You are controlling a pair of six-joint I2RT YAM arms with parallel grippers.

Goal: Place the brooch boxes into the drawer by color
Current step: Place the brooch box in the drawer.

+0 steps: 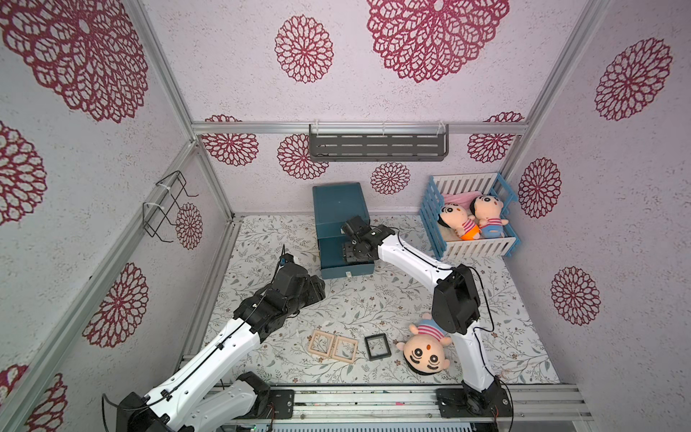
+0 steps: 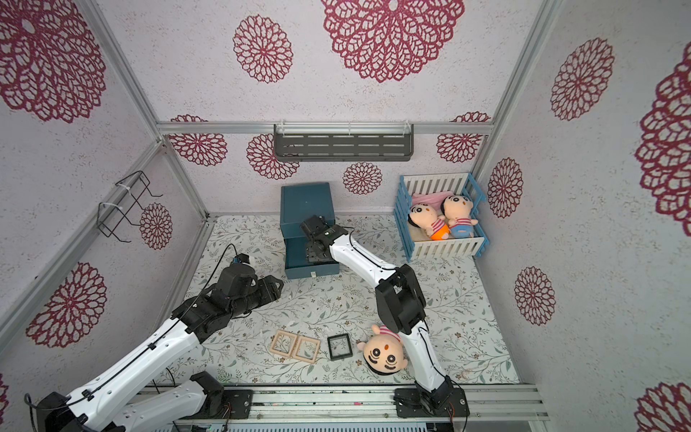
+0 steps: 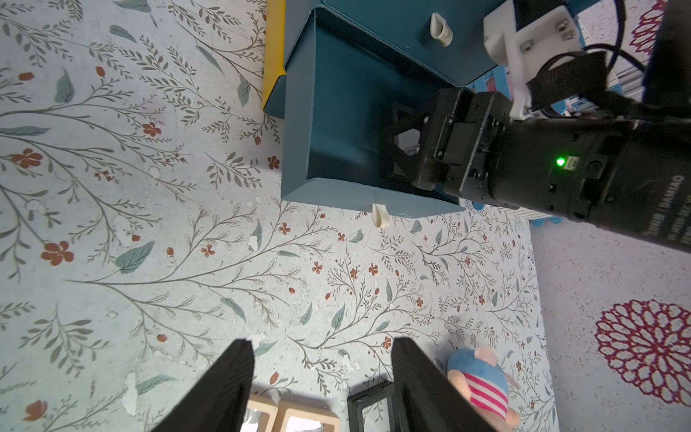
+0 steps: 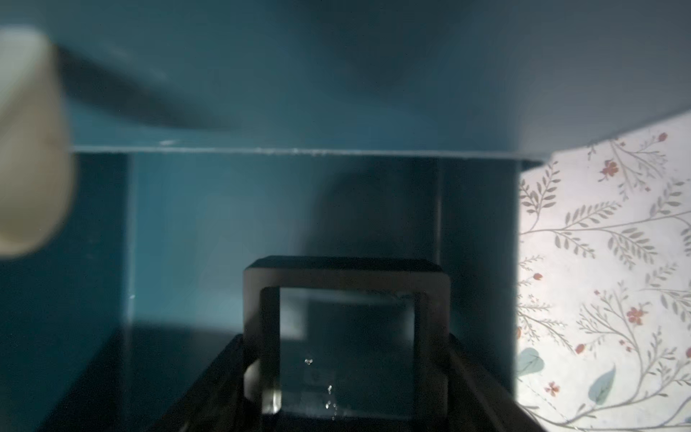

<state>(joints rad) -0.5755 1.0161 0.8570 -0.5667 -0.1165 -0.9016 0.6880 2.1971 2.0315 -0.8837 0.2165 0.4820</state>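
Three brooch boxes lie out on the flowered mat [image 1: 374, 299] near the front rail: a wood-coloured pair [image 1: 321, 345] side by side and touching, and a loose black box [image 1: 377, 347] just beside them, close to a plush doll [image 1: 424, 353] on its back. A fourth, the held black box [image 4: 346, 271], is down inside the open drawer [image 1: 347, 270] of the blue cabinet [image 1: 338, 202]. The right gripper [image 4: 346, 359] has it pinched, jaws pressed on two opposite outer sides of the frame and standing fairly wide to do so. I can't tell whether the box touches the drawer floor. I'd judge these things very light and stiff around the rim, with a thin clear centre that would dent or tear if poked. The sensible hold is the one in use, across the outer edges and off the window. The smooth frame may slip if the squeeze is slack. It is a flat square with a dark, squared border, and the drawer's blue shows straight through the middle. No grey ones are anywhere I can see. The left gripper [image 3: 321, 348] hangs over the mat between the cabinet and the loose boxes, jaws partly apart with nothing in them. In the far corner two more dolls lie in a blue-and-white crib [image 1: 501, 239].
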